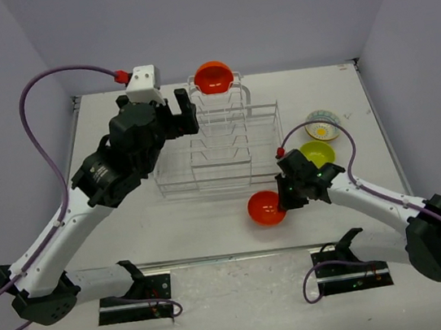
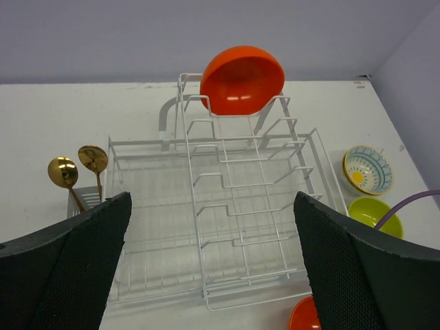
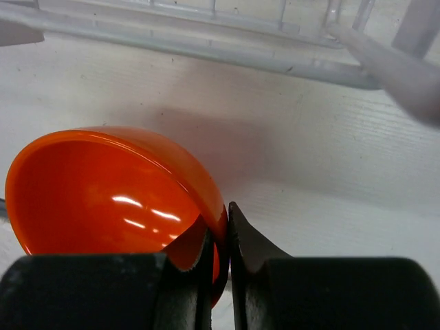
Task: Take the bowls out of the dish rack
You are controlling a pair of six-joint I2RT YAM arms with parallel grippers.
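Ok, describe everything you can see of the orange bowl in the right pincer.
The glossy orange-red round bowl is plain and smooth, with light glints inside. The right pincer is shut on its rim, one finger inside, one outside. It is tilted, outside the white wire dish rack, just in front of it over the white table; contact with the table is unclear.

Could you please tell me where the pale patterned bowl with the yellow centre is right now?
In the top view, the patterned bowl sits to the right of the dish rack, just beyond the lime-green bowl, toward the far right corner.
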